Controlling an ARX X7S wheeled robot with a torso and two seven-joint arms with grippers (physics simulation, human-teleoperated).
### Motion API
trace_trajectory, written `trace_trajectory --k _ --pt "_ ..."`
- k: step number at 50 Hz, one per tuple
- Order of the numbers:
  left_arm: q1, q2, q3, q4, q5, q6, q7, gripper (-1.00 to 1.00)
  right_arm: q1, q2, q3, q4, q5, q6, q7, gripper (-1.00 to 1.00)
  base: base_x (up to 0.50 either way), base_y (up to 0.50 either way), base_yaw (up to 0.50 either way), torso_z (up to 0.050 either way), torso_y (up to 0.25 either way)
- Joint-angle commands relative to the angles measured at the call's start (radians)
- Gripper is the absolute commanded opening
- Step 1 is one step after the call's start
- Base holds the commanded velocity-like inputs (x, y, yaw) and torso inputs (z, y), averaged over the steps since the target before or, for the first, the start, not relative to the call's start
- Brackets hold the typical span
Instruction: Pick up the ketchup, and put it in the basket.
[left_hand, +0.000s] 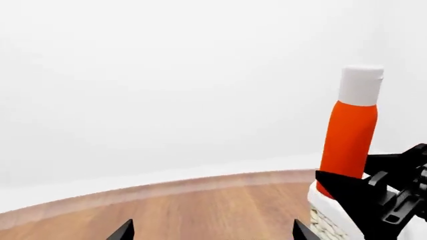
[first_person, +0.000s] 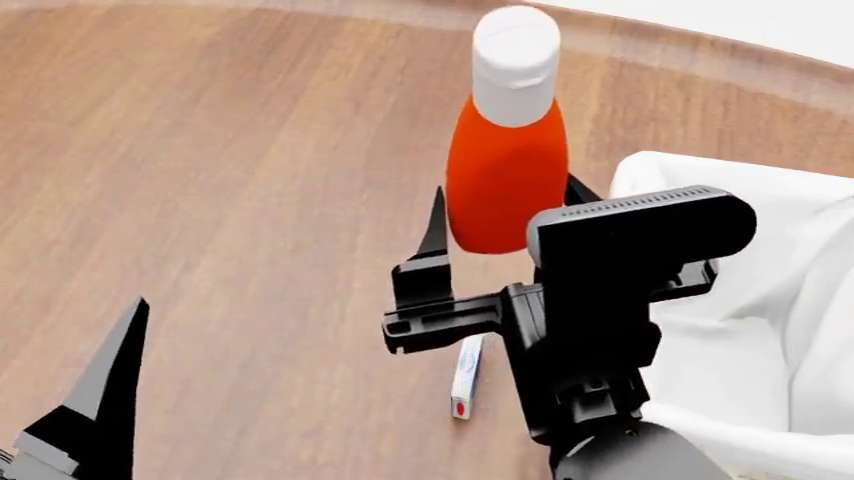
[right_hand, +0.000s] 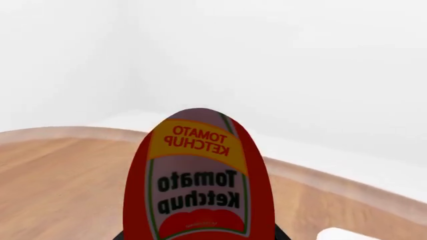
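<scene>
In the upper centre of the head view the right gripper (first_person: 505, 215) has its fingers clamped on the ketchup (first_person: 507, 170), held upright just left of the basket (first_person: 747, 200), probably for lowering inside, while the left gripper (left_hand: 212, 232) shows fingers apart, idle.

Bright, even, diffuse light, almost no shadows, no glare, sharp renders, curved edge distortion
</scene>
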Motion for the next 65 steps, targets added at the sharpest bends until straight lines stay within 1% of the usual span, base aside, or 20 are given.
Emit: trace_trajectory --k 1,11,14,19,21,26,31,32,34,35,36,40,41,43,48,56,61,65 --pt "0.213 0.065 -0.025 -0.048 0.140 0.202 0.049 1.00 0.003 0.000 0.084 0.012 -0.002 0.016 -0.005 -1.00 0.00 0.00 0.00 0.000 0.000" --pt "0.290 0.089 -0.027 -0.074 0.178 0.288 0.078 1.00 0.023 0.009 0.122 0.040 0.035 0.060 0.034 -1.00 0.00 0.00 0.00 0.000 0.000" --pt "0.316 0.099 -0.031 -0.098 0.185 0.320 0.088 1.00 0.015 0.002 0.179 0.057 0.099 0.070 0.055 -1.00 0.00 0.00 0.00 0.000 0.000" --pt "0.324 0.104 -0.033 -0.116 0.178 0.330 0.092 1.00 0.045 0.014 0.186 0.080 0.120 0.126 0.087 -1.00 0.00 0.00 0.00 0.000 0.000" --pt "0.325 0.106 -0.030 -0.123 0.180 0.332 0.094 1.00 0.061 0.013 0.183 0.101 0.123 0.167 0.123 -1.00 0.00 0.00 0.00 0.000 0.000" --pt "0.336 0.106 -0.027 -0.140 0.177 0.337 0.101 1.00 0.088 0.017 0.175 0.120 0.118 0.191 0.134 -1.00 0.00 0.00 0.00 0.000 0.002" --pt "0.348 0.100 -0.050 -0.142 0.162 0.347 0.095 1.00 0.127 0.017 0.178 0.166 0.129 0.221 0.135 -1.00 0.00 0.00 0.00 0.000 0.000" --pt "0.353 0.100 -0.055 -0.141 0.157 0.352 0.096 1.00 0.145 0.013 0.188 0.183 0.154 0.256 0.155 -1.00 0.00 0.00 0.00 0.000 0.000" --pt "0.356 0.101 -0.054 -0.140 0.160 0.354 0.095 1.00 0.152 0.012 0.194 0.196 0.161 0.259 0.152 -1.00 0.00 0.00 0.00 0.005 0.000" --pt "0.367 0.113 -0.048 -0.164 0.177 0.381 0.112 1.00 0.164 0.012 0.197 0.204 0.177 0.290 0.168 -1.00 0.00 0.00 0.00 0.000 0.000" --pt "0.369 0.115 -0.046 -0.171 0.182 0.386 0.116 1.00 0.176 0.011 0.211 0.220 0.211 0.314 0.165 -1.00 0.00 0.00 0.00 0.000 0.000" --pt "0.374 0.111 -0.056 -0.172 0.178 0.390 0.111 1.00 0.201 0.025 0.226 0.240 0.245 0.357 0.172 -1.00 0.00 0.00 0.00 0.000 0.000" --pt "0.375 0.111 -0.058 -0.171 0.177 0.392 0.111 1.00 0.217 0.024 0.263 0.259 0.305 0.389 0.176 -1.00 0.00 0.00 0.00 0.000 0.000" --pt "0.375 0.113 -0.056 -0.172 0.179 0.393 0.112 1.00 0.233 0.026 0.286 0.274 0.339 0.419 0.200 -1.00 0.00 0.00 0.00 0.000 0.000" --pt "0.374 0.113 -0.047 -0.172 0.175 0.392 0.119 1.00 0.254 0.036 0.351 0.316 0.434 0.467 0.217 -1.00 0.00 0.00 0.00 0.000 0.000" --pt "0.378 0.110 -0.045 -0.170 0.173 0.393 0.120 1.00 0.280 0.071 0.413 0.358 0.541 0.554 0.282 -1.00 0.00 0.00 0.00 0.000 0.001" --pt "0.378 0.109 -0.040 -0.169 0.171 0.388 0.119 1.00 0.304 0.095 0.431 0.374 0.586 0.600 0.318 -1.00 0.00 0.00 0.00 0.000 0.000" --pt "0.368 0.093 -0.046 -0.143 0.149 0.359 0.102 1.00 0.315 0.101 0.441 0.388 0.618 0.624 0.339 -1.00 0.00 0.00 0.00 0.000 0.000"
